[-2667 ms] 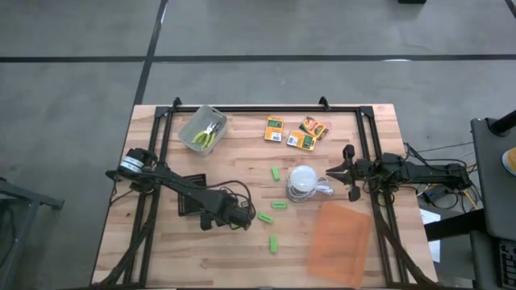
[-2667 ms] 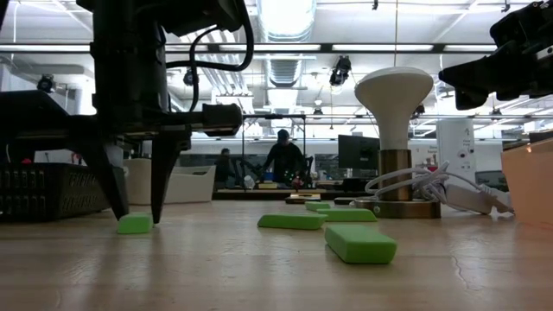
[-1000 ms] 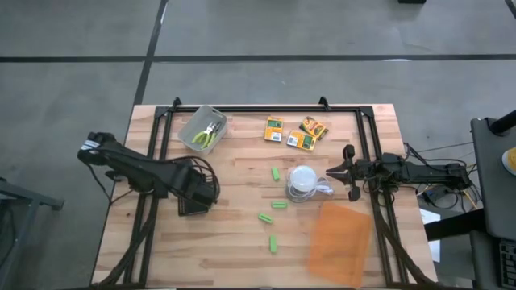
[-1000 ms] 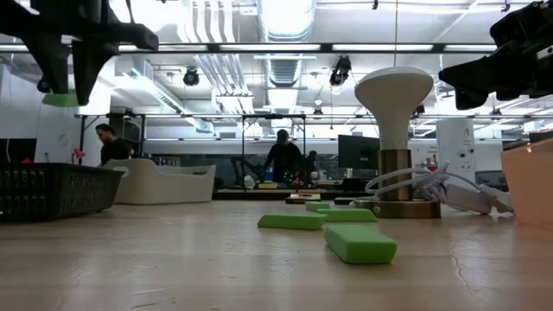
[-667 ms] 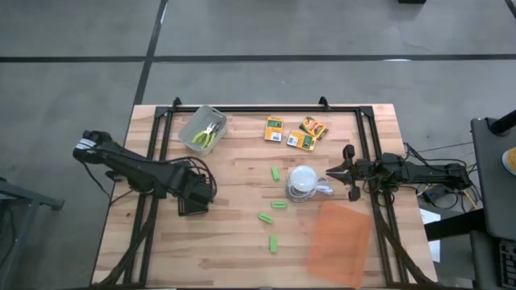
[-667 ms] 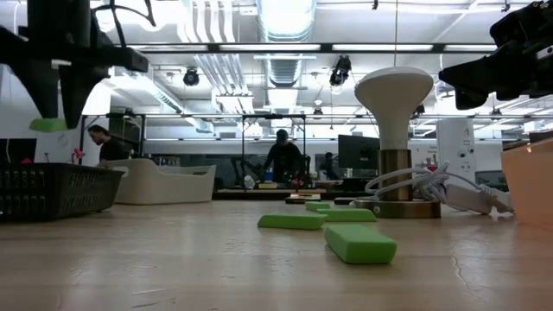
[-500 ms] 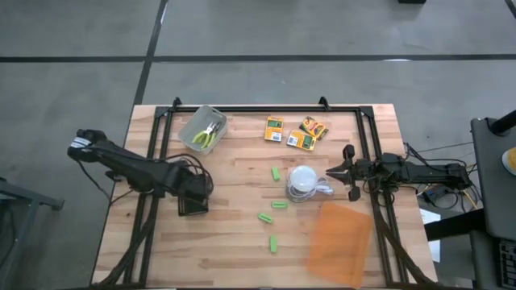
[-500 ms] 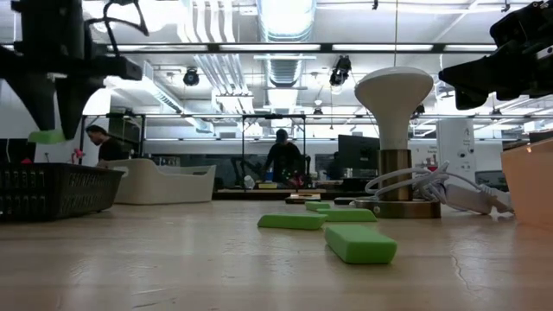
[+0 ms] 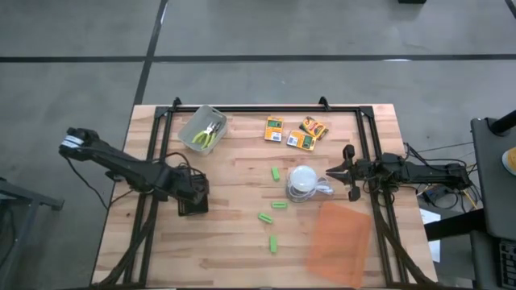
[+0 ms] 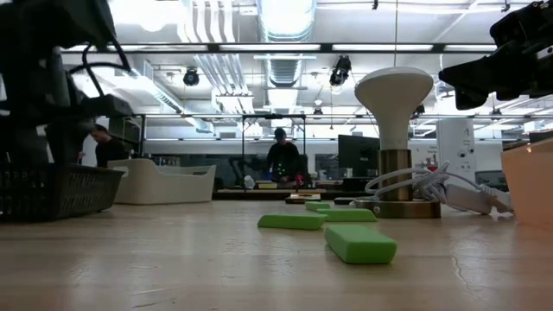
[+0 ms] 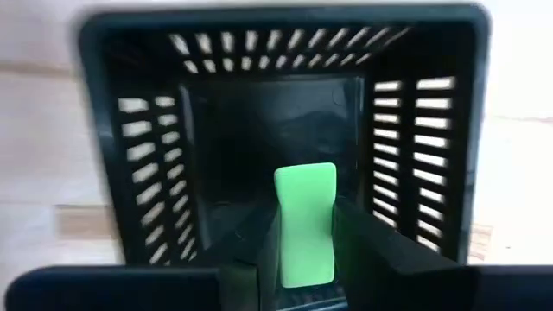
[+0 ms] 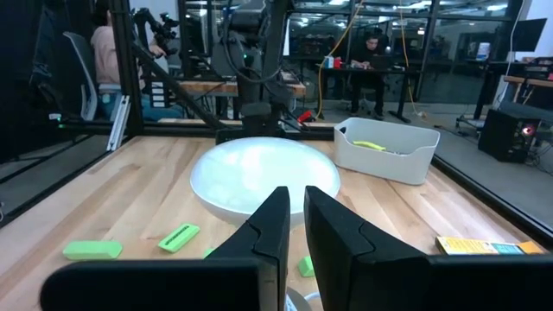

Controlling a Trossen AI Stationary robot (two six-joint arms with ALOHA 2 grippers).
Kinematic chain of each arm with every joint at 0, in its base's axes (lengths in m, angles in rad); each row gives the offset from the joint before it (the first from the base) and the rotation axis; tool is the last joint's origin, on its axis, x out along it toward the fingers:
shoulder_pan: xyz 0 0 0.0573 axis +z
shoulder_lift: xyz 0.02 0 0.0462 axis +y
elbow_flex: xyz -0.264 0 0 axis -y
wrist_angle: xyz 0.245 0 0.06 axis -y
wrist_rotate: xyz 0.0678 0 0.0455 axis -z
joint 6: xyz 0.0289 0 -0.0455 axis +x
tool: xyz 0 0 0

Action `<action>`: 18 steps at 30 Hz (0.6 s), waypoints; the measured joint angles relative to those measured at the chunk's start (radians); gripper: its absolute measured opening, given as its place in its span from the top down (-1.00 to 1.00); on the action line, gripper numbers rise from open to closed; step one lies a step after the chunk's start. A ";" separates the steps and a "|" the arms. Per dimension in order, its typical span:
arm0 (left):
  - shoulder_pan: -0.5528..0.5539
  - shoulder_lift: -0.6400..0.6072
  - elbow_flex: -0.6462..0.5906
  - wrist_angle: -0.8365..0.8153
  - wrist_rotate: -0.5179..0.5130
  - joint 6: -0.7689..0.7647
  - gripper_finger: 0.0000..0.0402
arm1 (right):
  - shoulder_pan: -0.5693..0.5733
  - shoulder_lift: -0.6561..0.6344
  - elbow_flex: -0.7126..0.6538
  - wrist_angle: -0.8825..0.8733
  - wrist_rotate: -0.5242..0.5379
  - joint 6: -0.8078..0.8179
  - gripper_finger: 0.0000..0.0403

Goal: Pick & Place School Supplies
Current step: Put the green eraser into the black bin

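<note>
**Over the black basket, a green stick in the left hand**

Over the black slotted plastic basket (image 11: 285,112) on the left part of the wooden worktop (image 9: 242,250), we see the left hand (image 11: 304,259). It is grasping a stubby bright-green stick (image 11: 305,220) between its two dark fingers. The stick points down into the basket, and we cannot tell if it touches the bottom. From above, the left arm hides most of the basket.

Three more green sticks (image 9: 274,216) lie loose on the worktop near the middle. A fourth one (image 9: 276,173) lies just beside the white round lamp (image 9: 302,181). From table height we see the lamp's round white top on a brass stand, with a white cable beside it.

At the far edge sits a pale grey plastic tub (image 9: 202,129) with yellow-green-handled pliers (image 9: 210,134) inside it. To its right lie three small flat orange-yellow boxes with green labels (image 9: 294,133), one alone and two touching.

A big see-through orange sheet (image 9: 339,242) lies at the near right.

The right hand (image 9: 348,172) waits in the air at the right side, near the lamp. Its fingers are clenched with nothing between them.

People sit at desks in the room behind.
</note>
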 joint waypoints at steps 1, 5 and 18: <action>0.000 -0.002 -0.016 0.029 0.003 0.001 0.51 | 0.000 0.000 0.000 0.000 0.000 0.000 0.82; 0.000 -0.004 -0.049 0.087 0.027 -0.001 0.51 | 0.000 0.000 0.000 0.000 0.000 0.000 0.82; 0.006 -0.004 -0.056 0.103 0.024 -0.014 0.51 | 0.000 0.000 0.000 0.000 0.000 0.000 0.82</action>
